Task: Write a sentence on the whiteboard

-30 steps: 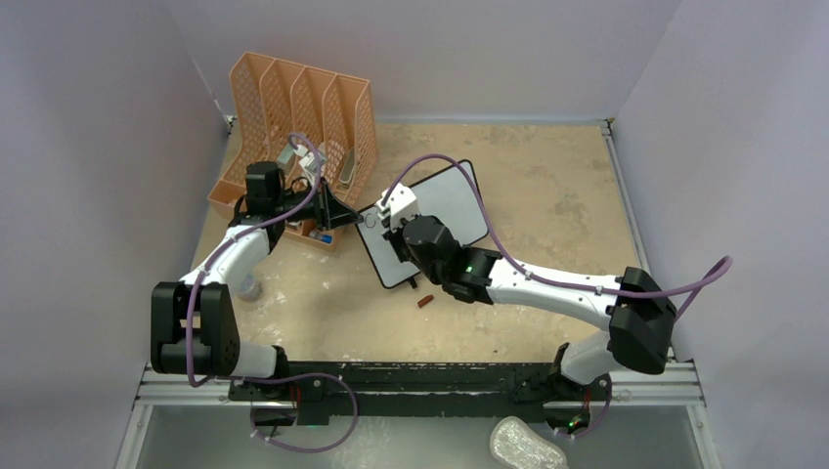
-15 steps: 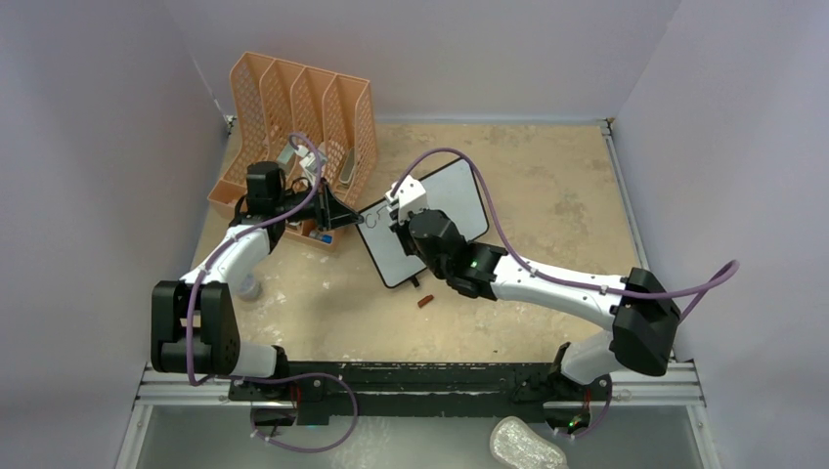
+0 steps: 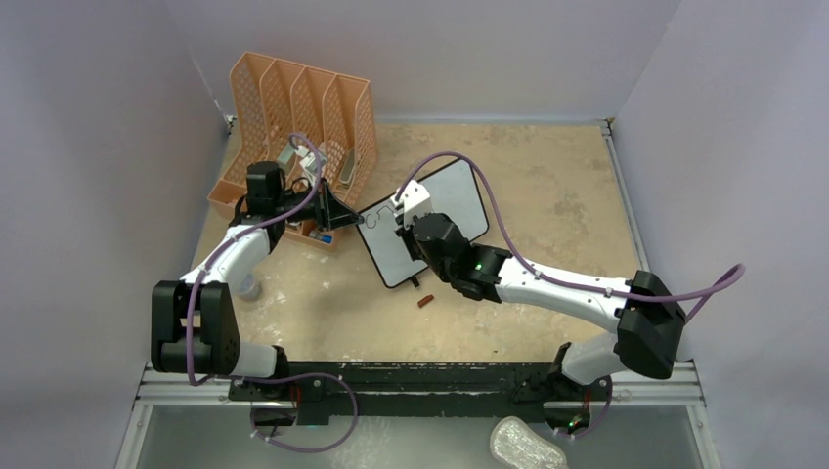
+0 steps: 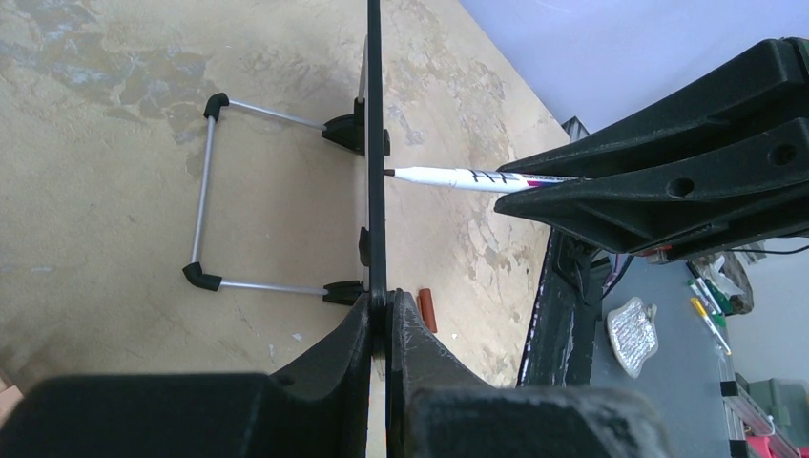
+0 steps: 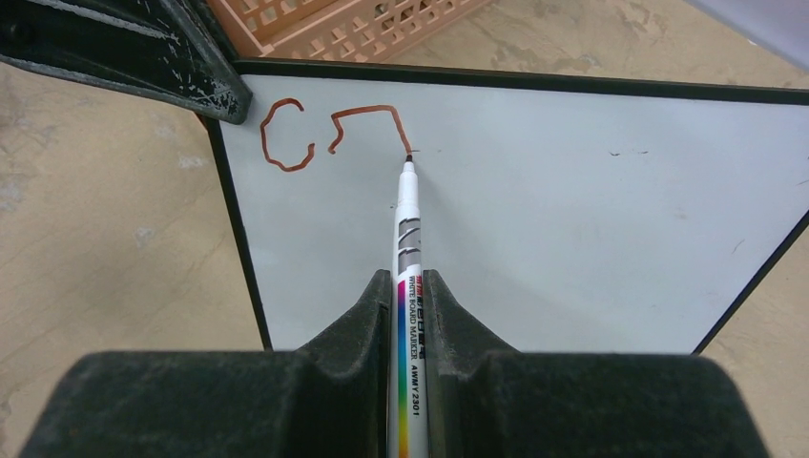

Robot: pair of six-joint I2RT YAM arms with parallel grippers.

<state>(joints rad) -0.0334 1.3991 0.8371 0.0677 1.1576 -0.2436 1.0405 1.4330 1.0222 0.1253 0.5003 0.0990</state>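
Writing is progressing: against a second ago, the right claw (image 5: 408,279), closed on the marker (image 5: 407,239), is sitting further right along the whiteboard (image 5: 591,239), with the sentence (image 5: 367,111) reaching only two strokes at the upper-left corner. Beside the orange organizer (image 3: 293,98), the left claw (image 4: 380,307) is clamping the board's left edge. Bare white is lying right of and below the tip, and open table (image 3: 557,195) is showing beyond the board's right edge.

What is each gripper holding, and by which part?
The left gripper clamps the whiteboard by its frame edge near a corner; the right gripper holds the marker by its barrel.
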